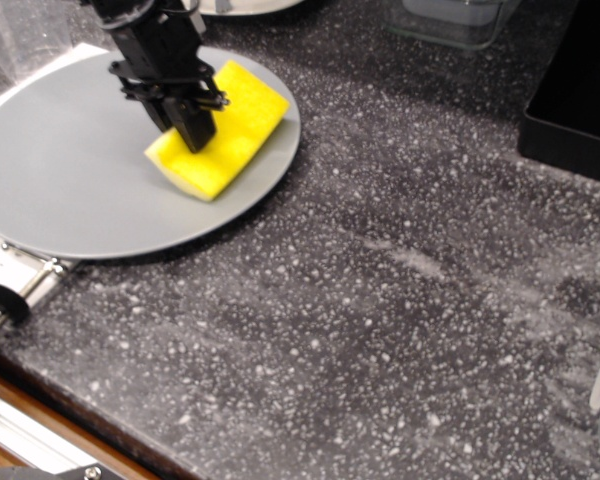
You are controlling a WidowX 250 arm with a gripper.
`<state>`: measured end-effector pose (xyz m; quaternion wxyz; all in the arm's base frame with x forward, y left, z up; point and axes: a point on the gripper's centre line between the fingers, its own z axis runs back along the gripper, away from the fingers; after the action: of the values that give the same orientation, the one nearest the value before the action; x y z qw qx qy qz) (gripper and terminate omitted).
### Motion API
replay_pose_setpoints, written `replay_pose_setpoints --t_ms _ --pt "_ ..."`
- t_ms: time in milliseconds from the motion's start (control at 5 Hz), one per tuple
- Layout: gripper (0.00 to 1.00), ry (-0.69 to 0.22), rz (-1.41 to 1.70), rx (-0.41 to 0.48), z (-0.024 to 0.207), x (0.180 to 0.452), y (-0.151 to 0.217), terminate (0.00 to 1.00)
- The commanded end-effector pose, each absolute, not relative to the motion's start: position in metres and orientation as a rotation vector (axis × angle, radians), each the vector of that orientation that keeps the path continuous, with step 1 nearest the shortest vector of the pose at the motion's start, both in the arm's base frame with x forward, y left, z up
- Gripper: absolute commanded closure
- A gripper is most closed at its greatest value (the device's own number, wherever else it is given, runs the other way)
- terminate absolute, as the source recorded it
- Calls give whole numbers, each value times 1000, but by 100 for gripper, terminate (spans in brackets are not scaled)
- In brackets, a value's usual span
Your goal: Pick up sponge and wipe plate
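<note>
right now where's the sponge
The sponge is in the upper left of the view, held by the gripper over the right part of the grey plate.

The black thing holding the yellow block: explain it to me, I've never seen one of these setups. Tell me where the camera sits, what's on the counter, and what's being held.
The black thing is the hand of a robot arm, reaching in from the top left. There is one picture, taken from above and in front of a dark speckled counter. The hand is shut on a yellow sponge, pressing it down on the right part of a big round grey plate. Around it: the rim of a white plate and a clear container at the top edge, a clear cup top left, and a black box on the right.
</note>
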<state>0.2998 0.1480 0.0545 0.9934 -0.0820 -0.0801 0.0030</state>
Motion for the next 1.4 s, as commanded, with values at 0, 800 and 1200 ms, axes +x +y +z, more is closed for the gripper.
replay_pose_setpoints --t_ms 0,800,1200 --pt "100 -148 25 -31 62 301 204 0" --pt "100 -119 118 75 86 307 267 0" --pt "100 -107 181 125 94 316 295 0"
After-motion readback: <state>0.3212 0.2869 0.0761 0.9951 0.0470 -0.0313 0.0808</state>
